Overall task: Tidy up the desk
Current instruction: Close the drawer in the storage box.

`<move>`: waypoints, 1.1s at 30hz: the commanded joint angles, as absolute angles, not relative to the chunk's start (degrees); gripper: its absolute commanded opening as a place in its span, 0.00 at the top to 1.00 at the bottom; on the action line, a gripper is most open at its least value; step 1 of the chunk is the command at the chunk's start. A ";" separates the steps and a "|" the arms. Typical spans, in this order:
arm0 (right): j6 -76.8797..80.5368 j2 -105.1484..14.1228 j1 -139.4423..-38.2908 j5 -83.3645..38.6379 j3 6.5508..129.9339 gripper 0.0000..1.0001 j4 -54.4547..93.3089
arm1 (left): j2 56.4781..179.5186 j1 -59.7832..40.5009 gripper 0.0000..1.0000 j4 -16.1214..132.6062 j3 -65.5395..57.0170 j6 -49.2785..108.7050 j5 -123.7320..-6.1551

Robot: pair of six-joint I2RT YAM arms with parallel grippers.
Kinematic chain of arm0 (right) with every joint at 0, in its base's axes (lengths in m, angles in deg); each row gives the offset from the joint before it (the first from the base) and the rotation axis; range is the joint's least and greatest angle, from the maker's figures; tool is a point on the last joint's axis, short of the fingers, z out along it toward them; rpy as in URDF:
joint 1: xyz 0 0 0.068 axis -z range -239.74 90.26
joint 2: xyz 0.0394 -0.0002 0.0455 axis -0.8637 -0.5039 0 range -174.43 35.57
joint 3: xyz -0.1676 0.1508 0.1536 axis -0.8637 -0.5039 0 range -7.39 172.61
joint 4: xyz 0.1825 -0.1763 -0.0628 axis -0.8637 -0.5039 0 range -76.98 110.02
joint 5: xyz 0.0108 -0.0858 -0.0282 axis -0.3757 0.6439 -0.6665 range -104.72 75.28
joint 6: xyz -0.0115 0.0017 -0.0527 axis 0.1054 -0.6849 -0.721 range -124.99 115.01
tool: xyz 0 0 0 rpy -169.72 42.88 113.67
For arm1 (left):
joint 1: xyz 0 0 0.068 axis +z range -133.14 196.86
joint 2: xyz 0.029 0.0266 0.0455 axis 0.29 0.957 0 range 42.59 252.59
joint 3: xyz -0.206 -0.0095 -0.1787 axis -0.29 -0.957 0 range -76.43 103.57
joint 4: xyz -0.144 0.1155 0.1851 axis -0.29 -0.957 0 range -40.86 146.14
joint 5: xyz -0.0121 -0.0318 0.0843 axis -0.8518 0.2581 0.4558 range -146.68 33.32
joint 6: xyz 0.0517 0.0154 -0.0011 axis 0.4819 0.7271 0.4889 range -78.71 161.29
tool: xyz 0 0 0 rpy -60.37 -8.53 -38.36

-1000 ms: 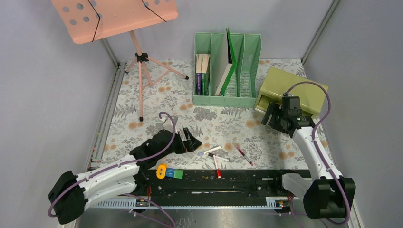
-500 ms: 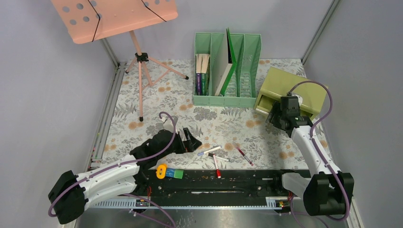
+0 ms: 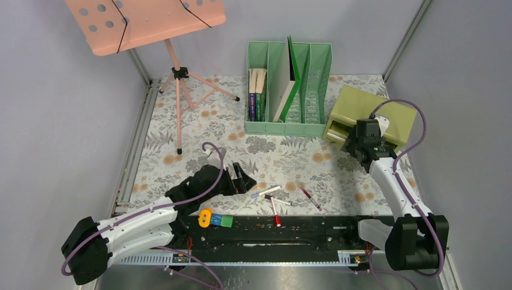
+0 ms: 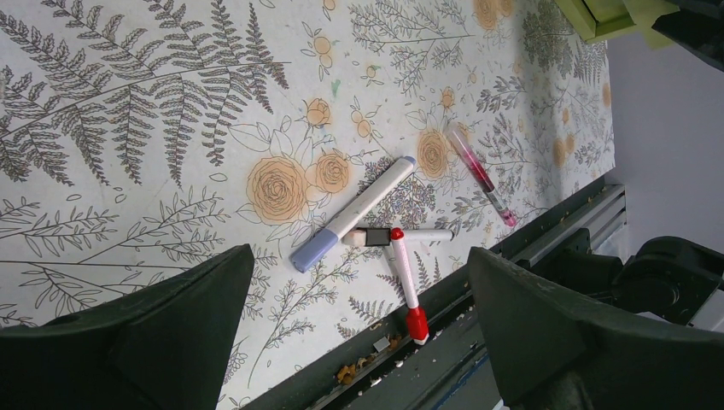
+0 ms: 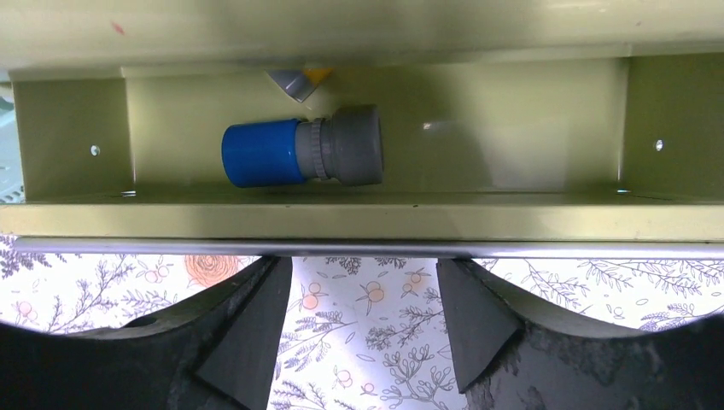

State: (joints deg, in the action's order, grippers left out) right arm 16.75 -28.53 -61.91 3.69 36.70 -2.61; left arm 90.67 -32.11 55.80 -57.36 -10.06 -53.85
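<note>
Worktop [image 3: 199, 130], 1: fern-and-flower cloth, filling centre of top view.
Pens [image 4: 354, 209], 4: loose, lower centre, two crossed.
Drawer box [image 3: 386, 115], 1: right edge, drawer open, holding 1 blue-and-grey cylinder [image 5: 300, 152].
File rack [image 3: 288, 90], 1: upper centre.
Music stand [image 3: 145, 21], 1: upper left.
Left fingers [image 3: 241, 177]: spread wide, empty, beside pens.
Right fingers [image 3: 351, 142]: parted, empty, at drawer front.

Top cam overhead, whole desk [image 3: 223, 127]; L wrist close over pens [image 4: 359, 209] (shared w/ top), R wrist at drawer [image 5: 478, 128]
</note>
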 commanded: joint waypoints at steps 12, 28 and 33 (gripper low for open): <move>21.69 -30.83 -61.76 11.77 39.41 0.30 7.91 | 91.28 -31.88 0.01 57.59 -55.69 -10.15 -53.44; 24.97 -33.92 -61.73 12.95 39.00 0.30 15.93 | 91.56 -31.87 0.01 56.85 -55.33 -9.93 -53.21; 25.28 -33.67 -61.76 12.57 37.22 0.30 21.30 | 91.17 -31.78 0.01 56.46 -55.42 -9.81 -53.34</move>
